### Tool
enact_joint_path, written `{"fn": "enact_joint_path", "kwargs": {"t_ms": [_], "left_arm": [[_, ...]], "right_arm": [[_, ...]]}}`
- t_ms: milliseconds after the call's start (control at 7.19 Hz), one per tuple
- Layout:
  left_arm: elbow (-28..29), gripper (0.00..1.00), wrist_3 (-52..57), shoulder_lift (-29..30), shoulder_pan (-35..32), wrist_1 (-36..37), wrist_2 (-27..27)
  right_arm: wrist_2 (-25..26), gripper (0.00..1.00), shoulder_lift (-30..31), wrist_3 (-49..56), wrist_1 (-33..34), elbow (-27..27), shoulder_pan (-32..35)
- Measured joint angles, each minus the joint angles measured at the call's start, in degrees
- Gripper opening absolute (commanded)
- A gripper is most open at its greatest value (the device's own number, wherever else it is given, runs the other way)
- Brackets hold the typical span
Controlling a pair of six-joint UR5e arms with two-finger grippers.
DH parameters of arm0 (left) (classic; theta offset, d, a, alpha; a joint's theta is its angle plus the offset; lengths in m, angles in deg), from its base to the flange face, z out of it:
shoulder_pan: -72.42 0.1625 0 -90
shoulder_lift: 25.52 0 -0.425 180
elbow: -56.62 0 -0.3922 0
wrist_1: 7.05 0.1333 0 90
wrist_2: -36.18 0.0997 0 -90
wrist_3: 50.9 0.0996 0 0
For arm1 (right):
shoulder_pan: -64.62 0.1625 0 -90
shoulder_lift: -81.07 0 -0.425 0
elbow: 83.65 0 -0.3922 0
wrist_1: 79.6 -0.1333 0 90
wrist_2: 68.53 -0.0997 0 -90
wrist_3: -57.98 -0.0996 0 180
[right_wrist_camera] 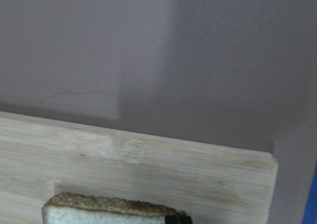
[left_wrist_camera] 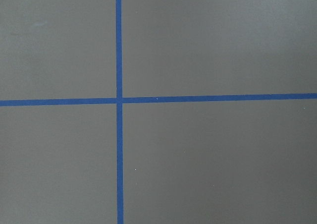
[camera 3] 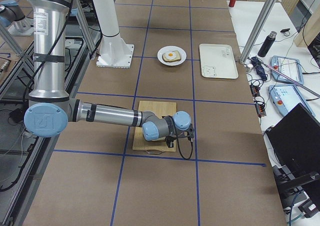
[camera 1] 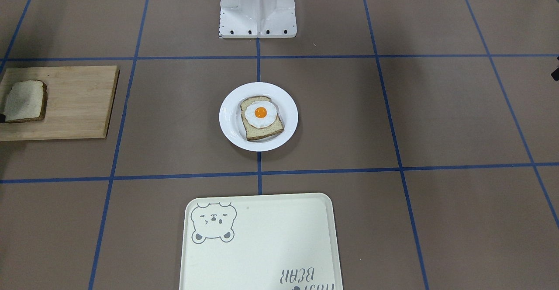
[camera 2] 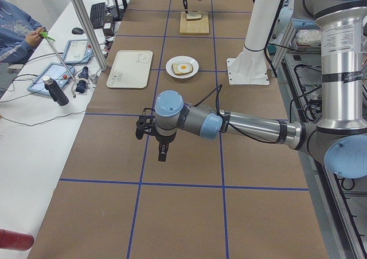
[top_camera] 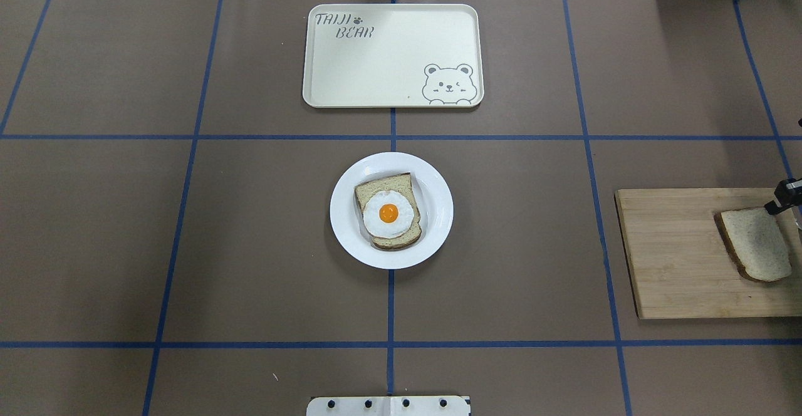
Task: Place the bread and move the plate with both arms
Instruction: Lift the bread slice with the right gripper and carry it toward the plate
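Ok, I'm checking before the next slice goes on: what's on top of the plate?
On the plate lies a bread slice topped by a fried egg. The egg hides much of the slice's top; the slice hides the plate's middle.

The overhead view looks forward and down over the table point(top_camera: 125, 247). The front-facing one looks steeply back, and both share the plate point(top_camera: 438, 215) and tray point(top_camera: 388, 65). Side views look along the table from either end. The left wrist camera faces taped tabletop. The right sits close, seemingly at the cutting board's point(right_wrist_camera: 148, 159) corner.
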Motion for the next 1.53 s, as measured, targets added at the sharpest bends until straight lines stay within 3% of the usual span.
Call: {"fn": "enact_joint_path", "kwargs": {"t_ms": [557, 835, 1113, 1531], "left_arm": [[-0.27, 0.98, 0.00, -0.08, -0.04, 0.03, 0.00], [-0.20, 0.98, 0.00, -0.17, -0.06, 0.04, -0.03], [0.00, 0.98, 0.00, -0.23, -0.05, 0.03, -0.06], [0.42, 0.98, 0.00, -0.25, -0.03, 0.03, -0.09]], "right_arm": [[-7.07, 0.00, 0.34, -0.20, 2.88, -5.89, 3.96], [-9.84, 0.00, -1.05, -0.95, 12.36, -13.10, 4.48], [-12.47, 0.00, -5.47, -2.83, 21.60, -17.96, 4.56], [-14.63, 0.00, -17.33, -18.01, 23.14, -19.82, 0.43]]}}
